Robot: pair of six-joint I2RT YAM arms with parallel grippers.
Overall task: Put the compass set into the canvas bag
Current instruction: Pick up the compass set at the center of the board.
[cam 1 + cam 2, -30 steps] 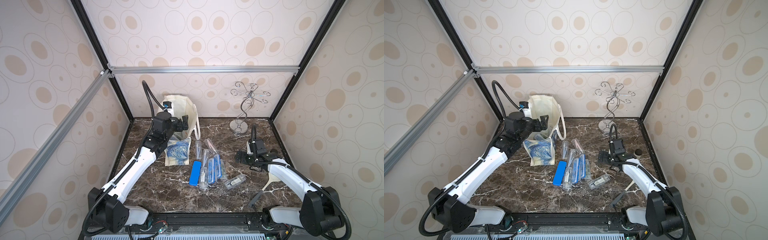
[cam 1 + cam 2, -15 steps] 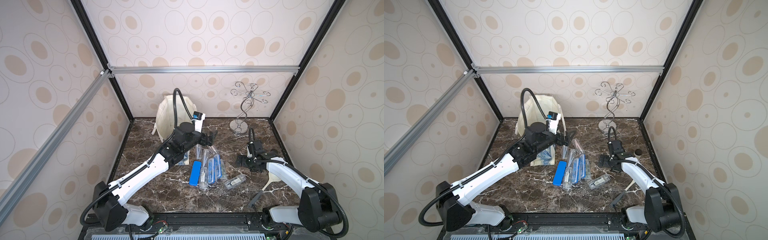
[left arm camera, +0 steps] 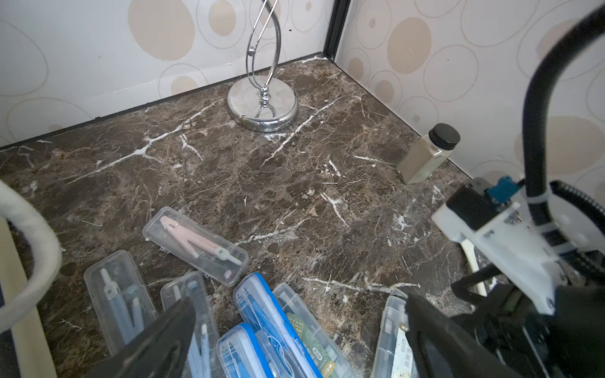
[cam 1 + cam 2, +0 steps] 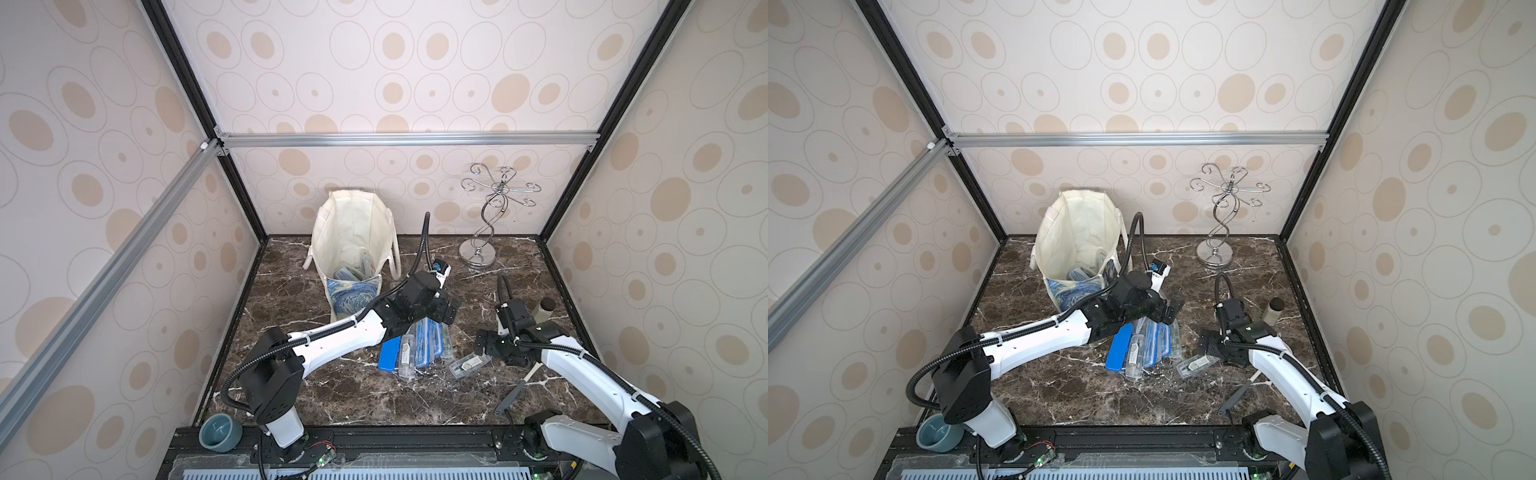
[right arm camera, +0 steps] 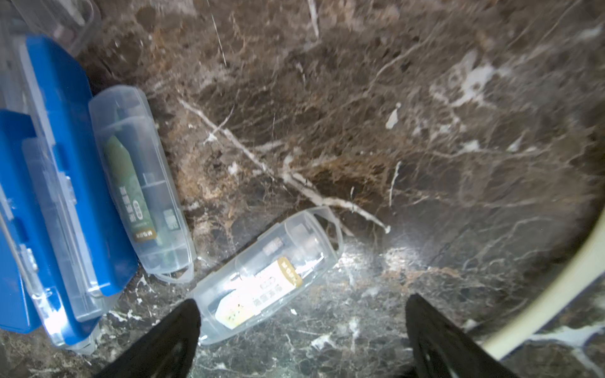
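Left gripper point(image 4: 451, 312), away from one bag point(image 4: 353, 232)

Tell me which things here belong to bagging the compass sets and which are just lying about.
Belong to the job:
canvas bag
pile of compass cases
lone clear case beside the pile

Just lying about:
chrome wire stand
black-capped bottle
teal cup
long-handled tool

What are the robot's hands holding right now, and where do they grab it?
Nothing. The left gripper is open above the pile of compass cases, and the right gripper is open near a clear case.
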